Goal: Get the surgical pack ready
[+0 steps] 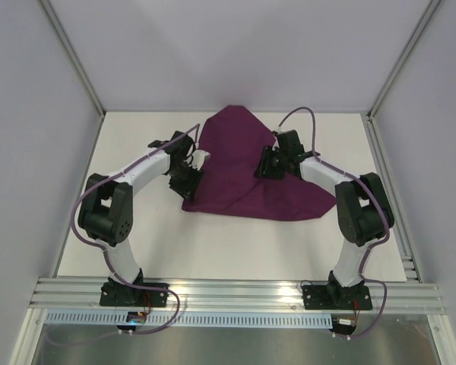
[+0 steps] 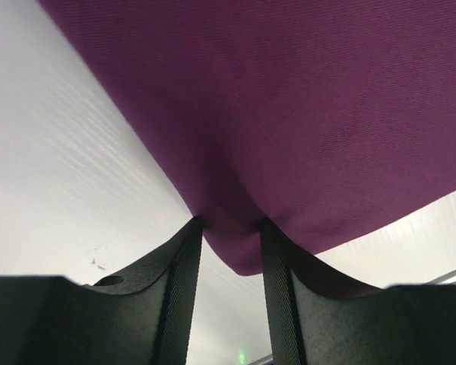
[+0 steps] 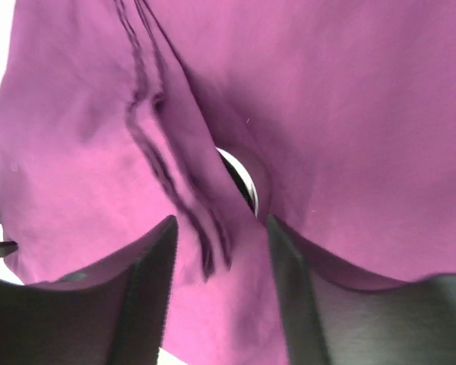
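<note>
Left hand (image 2: 229,228) part open at purple cloth (image 1: 247,163) corner; right hand (image 3: 220,224) closing on cloth fold

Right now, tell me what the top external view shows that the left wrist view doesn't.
Only the top view shows both arms, the right claw on the cloth's right part, and the whole folded outline of the purple cloth on the white table. Only the left wrist view shows a cloth corner hanging between the left claw fingers. Both show the purple cloth and the white table.

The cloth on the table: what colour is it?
Dark purple cloth, clearest from the top camera.
</note>
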`<move>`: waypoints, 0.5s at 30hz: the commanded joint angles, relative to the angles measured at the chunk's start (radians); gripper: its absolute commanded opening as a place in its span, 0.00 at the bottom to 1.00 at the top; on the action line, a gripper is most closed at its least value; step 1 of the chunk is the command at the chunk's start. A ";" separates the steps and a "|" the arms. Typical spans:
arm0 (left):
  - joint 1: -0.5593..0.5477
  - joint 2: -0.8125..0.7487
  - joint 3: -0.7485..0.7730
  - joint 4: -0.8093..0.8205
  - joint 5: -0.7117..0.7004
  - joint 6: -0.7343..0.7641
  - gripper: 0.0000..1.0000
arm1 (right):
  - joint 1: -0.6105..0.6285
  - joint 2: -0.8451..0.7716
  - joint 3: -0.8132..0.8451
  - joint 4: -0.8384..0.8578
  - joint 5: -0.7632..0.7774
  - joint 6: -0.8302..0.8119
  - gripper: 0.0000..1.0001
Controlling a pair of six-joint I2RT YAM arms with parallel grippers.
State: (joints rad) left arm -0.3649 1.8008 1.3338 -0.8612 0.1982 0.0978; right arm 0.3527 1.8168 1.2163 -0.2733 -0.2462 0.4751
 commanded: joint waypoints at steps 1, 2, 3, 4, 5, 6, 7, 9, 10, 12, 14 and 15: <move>-0.005 -0.011 -0.014 0.099 -0.046 0.037 0.44 | 0.020 0.033 0.035 0.008 -0.027 0.007 0.41; -0.005 -0.006 -0.027 0.111 -0.048 0.036 0.44 | 0.020 0.035 0.034 0.005 -0.010 0.007 0.35; -0.005 0.003 -0.053 0.117 -0.037 0.037 0.42 | 0.020 0.036 0.034 -0.004 0.001 0.004 0.25; -0.005 0.008 -0.065 0.120 -0.019 0.037 0.42 | 0.019 0.038 0.034 -0.007 0.021 -0.001 0.21; -0.006 0.012 -0.071 0.116 -0.005 0.040 0.41 | 0.019 0.035 0.035 -0.017 0.030 -0.004 0.17; -0.006 0.020 -0.080 0.110 0.021 0.040 0.41 | 0.019 0.035 0.040 -0.024 0.035 -0.016 0.13; -0.006 0.017 -0.085 0.102 0.033 0.043 0.40 | 0.020 0.032 0.040 -0.035 0.039 -0.020 0.08; -0.006 0.003 -0.108 0.091 0.075 0.049 0.40 | 0.020 0.021 0.048 -0.043 0.054 -0.032 0.07; -0.008 -0.006 -0.117 0.090 0.092 0.051 0.40 | 0.020 0.018 0.051 -0.047 0.061 -0.036 0.07; -0.019 -0.029 -0.143 0.076 0.135 0.066 0.41 | 0.019 0.016 0.069 -0.055 0.059 -0.047 0.07; -0.028 -0.043 -0.157 0.061 0.151 0.082 0.42 | 0.019 0.027 0.083 -0.066 0.027 -0.047 0.07; -0.032 -0.058 -0.166 0.056 0.158 0.085 0.43 | 0.019 0.027 0.083 -0.067 0.019 -0.040 0.07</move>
State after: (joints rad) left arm -0.3656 1.7432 1.2255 -0.7811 0.2871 0.1398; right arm 0.3653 1.8553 1.2472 -0.3321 -0.2077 0.4580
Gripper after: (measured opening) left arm 0.417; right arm 0.096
